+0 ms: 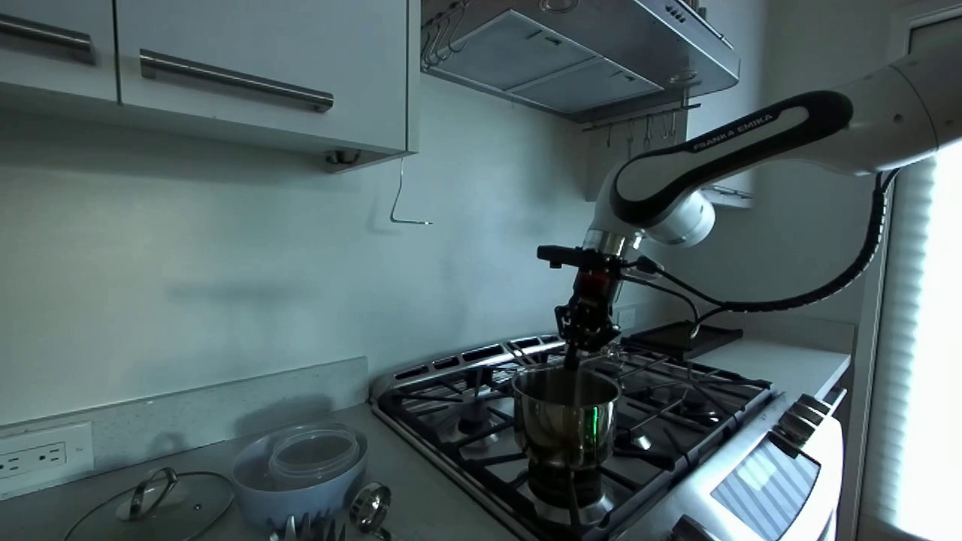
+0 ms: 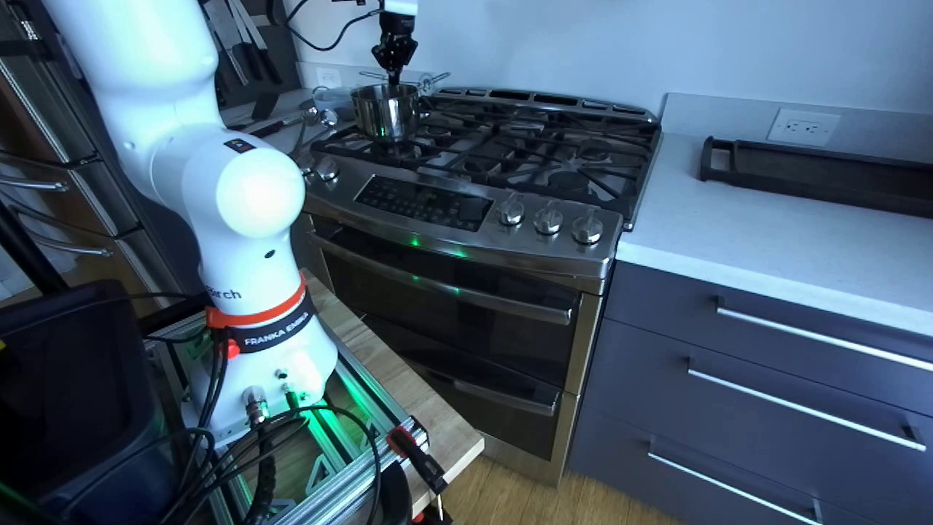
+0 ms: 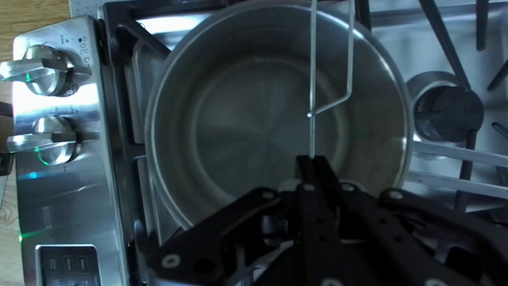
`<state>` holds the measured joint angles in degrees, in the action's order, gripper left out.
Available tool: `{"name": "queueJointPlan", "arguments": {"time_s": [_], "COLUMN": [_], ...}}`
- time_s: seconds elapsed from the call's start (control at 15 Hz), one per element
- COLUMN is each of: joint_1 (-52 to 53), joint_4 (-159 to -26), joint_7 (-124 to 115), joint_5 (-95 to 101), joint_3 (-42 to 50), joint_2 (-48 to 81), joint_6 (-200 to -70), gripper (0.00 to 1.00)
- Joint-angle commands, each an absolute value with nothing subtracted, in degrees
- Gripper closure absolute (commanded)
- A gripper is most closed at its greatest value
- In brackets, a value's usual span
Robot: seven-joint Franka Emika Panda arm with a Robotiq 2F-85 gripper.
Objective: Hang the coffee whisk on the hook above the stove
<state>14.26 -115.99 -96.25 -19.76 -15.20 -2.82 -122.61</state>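
Two steel handles [image 1: 237,79] show first as we read across from the left, on the pale cupboards [image 1: 263,30] in an exterior view. Below them, on the worktop [image 1: 417,481], we find a glass lid [image 1: 176,515] and, just beside it, a pale bowl [image 1: 289,497] with a clear container [image 1: 312,466] in it; a shiny round-headed utensil [image 1: 370,507] shows by the bowl's right side. A thin hanging wire [image 1: 397,188] with a bent end dangles under the cupboards' corner, and further right we see wire hooks [image 1: 449,37] along the edge of the range hood [image 1: 526,56]. Next comes the stove [image 2: 510,244], with a steel pot [image 1: 560,436] standing upright on it. Over the pot we see the hand [image 3: 312,159], narrow and pinching the coffee whisk [image 3: 313,75]. In the wrist view the whisk's thin length runs from the grip across the pot and out at the top, beside a bent strand [image 3: 351,51] whose end crosses it; we cannot tell whether the two are joined. Further right we have the white arm [image 1: 887,128], a dark tray [image 2: 831,171] on the worktop beyond the stove, and a bright window [image 1: 924,361].
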Motion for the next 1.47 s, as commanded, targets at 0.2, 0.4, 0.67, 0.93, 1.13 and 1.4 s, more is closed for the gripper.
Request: {"name": "queueJointPlan", "arguments": {"time_s": [0.2,0.4,0.67,0.93,1.13,1.4], "joint_1": [13.0,12.7,12.5,12.3,12.1,11.2], "joint_4": [-116.8,-115.8,-114.4,-112.0,-110.9,-111.0], "joint_7": [-91.0,-87.2,-80.9,-74.3,-67.4,-62.6], "joint_5": [-27.3,-32.6,-41.3,-51.4,-60.1,-65.7], "joint_3": [-12.9,-11.5,-9.9,-9.1,-8.8,-9.0], "joint_2": [-8.9,-10.3,-11.1,-10.4,-10.1,-10.2], "joint_6": [-121.2,-120.9,-120.4,-119.7,-119.5,-118.9], "gripper": [0.99,0.99,0.99,0.99,0.99,0.99]}}
